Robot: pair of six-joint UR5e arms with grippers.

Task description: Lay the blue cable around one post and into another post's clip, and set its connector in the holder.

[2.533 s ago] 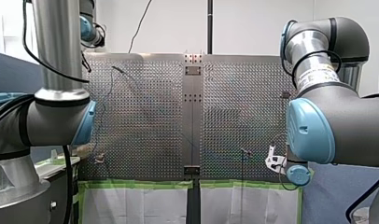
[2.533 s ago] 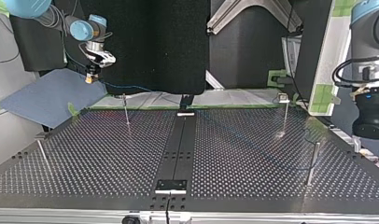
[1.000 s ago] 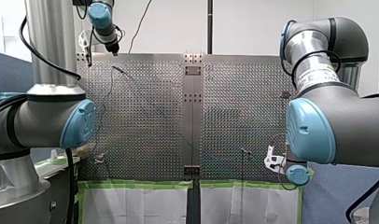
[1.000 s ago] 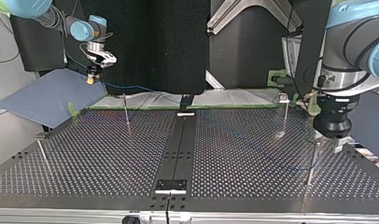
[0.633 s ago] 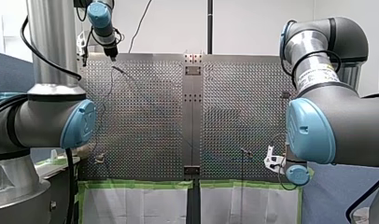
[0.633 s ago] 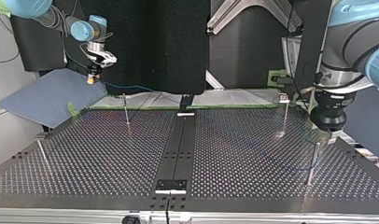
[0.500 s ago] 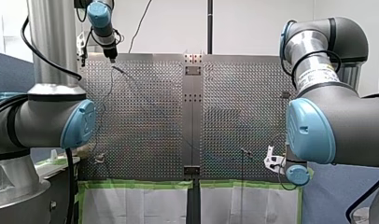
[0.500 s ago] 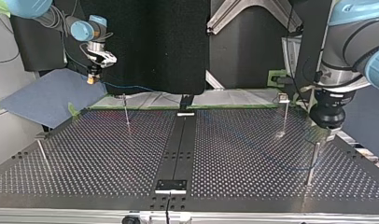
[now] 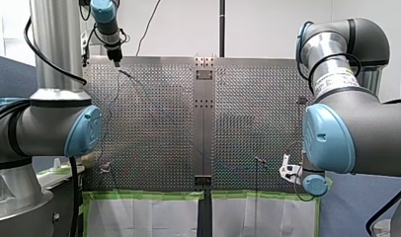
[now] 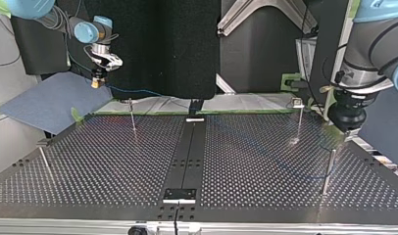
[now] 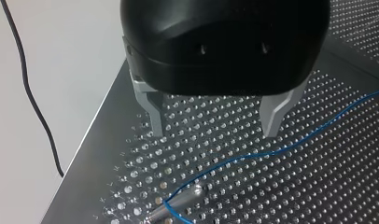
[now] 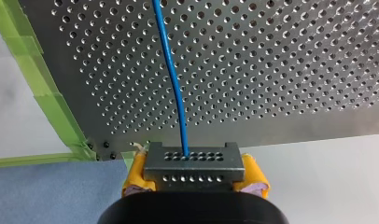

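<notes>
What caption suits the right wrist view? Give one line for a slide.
Right gripper shut on the connector, its blue cable running ahead over the perforated table.

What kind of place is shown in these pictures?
Probably a robotics lab test bench: my left arm and my right arm flank a perforated table with thin posts, and my right pincer grips the connector of a blue cable.

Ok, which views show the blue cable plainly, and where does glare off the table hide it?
Right wrist view: the blue cable reads plainly against the evenly lit table. Left wrist view: plain too, though hole rims glint. Front view: the table's sheen leaves only a faint line. Top view: the table is dark, and the cable hardly shows over it.
</notes>
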